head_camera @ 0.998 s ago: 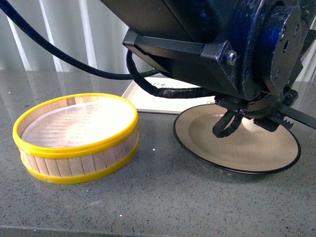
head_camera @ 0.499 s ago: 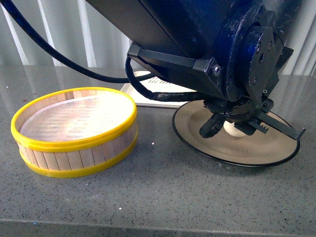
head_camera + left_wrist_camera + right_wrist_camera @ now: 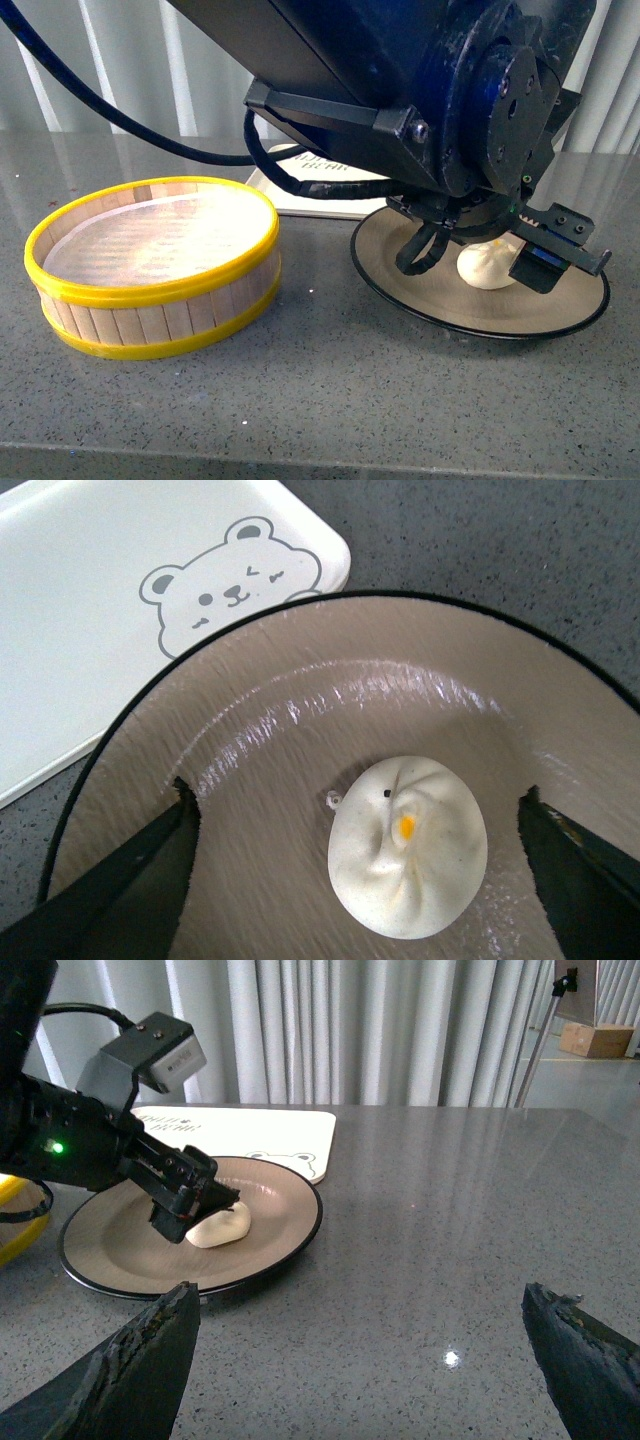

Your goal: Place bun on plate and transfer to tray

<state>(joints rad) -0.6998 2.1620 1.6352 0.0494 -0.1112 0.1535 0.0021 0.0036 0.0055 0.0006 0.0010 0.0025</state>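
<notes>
Front view low behind left arm, left wrist view close above plate, right wrist view farther off, all 3 show plate

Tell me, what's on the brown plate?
Just the bun lies on the plate, between the left end effector's open fingers. The spot beneath the bun is hidden.

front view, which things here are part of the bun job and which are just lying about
Part of the job: bun, plate, tray, left gripper open around the bun.
Just lying about: yellow-rimmed wooden steamer basket, curtains.
</notes>
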